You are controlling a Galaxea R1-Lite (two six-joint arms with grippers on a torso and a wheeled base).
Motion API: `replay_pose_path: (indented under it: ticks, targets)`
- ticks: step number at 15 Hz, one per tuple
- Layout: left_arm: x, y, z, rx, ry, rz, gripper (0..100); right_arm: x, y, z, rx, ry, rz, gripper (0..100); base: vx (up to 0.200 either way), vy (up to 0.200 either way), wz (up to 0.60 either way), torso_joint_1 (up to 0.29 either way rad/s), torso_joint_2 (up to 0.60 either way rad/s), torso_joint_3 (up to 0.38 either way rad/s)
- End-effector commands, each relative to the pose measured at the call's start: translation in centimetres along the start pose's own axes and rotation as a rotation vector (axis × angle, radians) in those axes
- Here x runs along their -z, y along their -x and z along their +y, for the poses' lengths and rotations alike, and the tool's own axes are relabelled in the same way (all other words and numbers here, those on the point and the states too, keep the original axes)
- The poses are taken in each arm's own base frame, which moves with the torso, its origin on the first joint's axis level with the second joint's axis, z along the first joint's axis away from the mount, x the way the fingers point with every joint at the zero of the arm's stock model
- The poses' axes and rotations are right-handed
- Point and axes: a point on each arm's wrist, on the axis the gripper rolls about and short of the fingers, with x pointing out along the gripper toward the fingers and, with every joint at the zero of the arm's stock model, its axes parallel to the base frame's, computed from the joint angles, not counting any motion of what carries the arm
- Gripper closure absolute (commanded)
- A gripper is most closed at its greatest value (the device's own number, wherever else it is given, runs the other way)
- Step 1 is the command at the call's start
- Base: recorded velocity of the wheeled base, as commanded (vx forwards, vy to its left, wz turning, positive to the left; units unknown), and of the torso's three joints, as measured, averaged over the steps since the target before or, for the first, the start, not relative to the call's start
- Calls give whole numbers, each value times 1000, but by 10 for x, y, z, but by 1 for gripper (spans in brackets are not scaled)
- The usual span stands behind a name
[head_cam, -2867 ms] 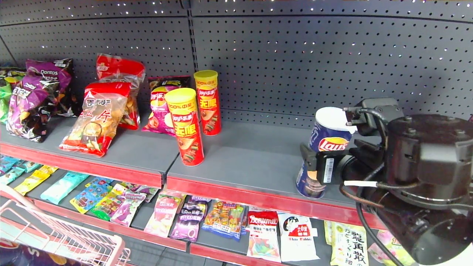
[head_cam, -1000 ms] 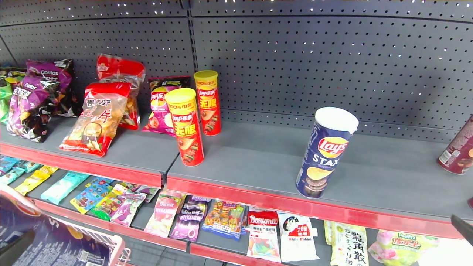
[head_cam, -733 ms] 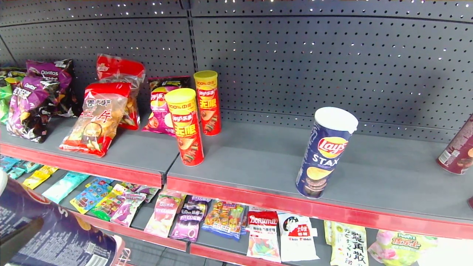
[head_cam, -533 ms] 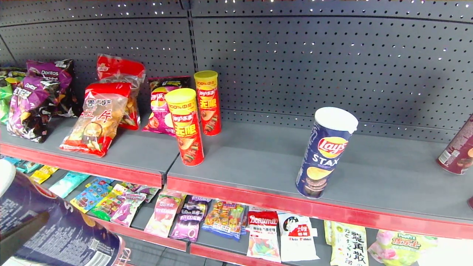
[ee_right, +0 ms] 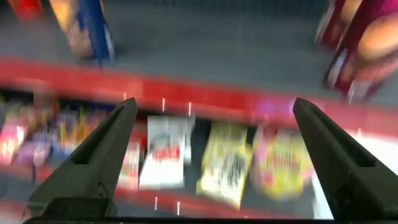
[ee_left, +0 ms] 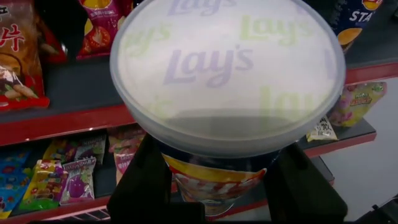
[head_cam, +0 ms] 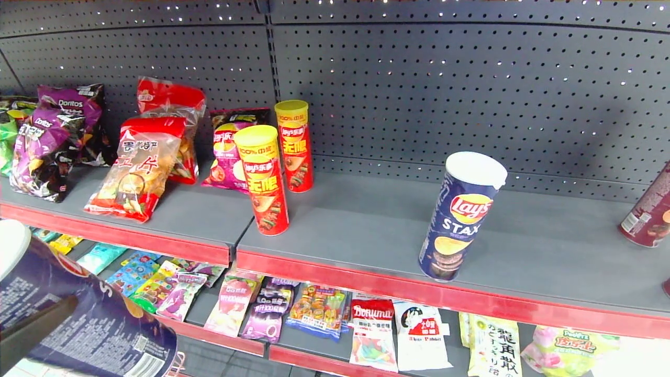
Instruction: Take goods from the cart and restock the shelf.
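A grey perforated back panel rises behind a flat grey shelf with a glossy red front lip. At the far lower left, below shelf level, the left gripper is clamped on a dark blue canister, its black fingers pressed to opposite sides of the tube just under the pale, translucent plastic lid. The canister's long axis is tilted, lid toward the upper left. Above it lie crinkly purple bags and shiny red bags, soft and slumped, then two upright red canisters with yellow lids. Right of these runs a bare stretch of shelf, up and to the right of the held canister, and this is probably where it goes. That would mean lifting the tube over the red lip and bringing it upright. Beyond stands a matching blue canister, a rigid, smooth cylinder, near the front edge, and a maroon canister leans at the right border. The right gripper faces the lip with fingers spread wide and nothing between them, so the left arm does this move.
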Motion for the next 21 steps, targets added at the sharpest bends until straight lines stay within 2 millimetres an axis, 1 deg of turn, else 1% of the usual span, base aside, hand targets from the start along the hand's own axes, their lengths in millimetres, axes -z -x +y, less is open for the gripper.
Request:
replay_pose_path:
  ticks: [1,3,5,7,8,13,21]
  targets:
    - [1,0,0,1,2,2,100,10,-6,0,6,1,-40,0,0,0,0,0,0,0]
    - [-1,-1,0,2,0,-2,100,11,-6,0,10,-14,-34,0,0,0,0,0,0,0]
    - [0,0,0,1,-3,-14,100,13,-7,0,43,-108,-20,0,0,0,0,0,0,0]
    - [0,0,0,3,-3,-14,100,17,-7,0,19,-45,23,0,0,0,0,0,0,0]
    - [-1,-1,0,3,-2,-13,100,17,-7,1,-37,-9,20,0,0,0,0,0,0,0]
    - [1,-1,0,3,1,-6,100,17,-7,2,-38,-29,21,0,0,0,0,0,0,0]
    - [0,-5,2,4,7,6,100,17,-7,2,-38,-26,22,0,0,0,-600,5,4,0]
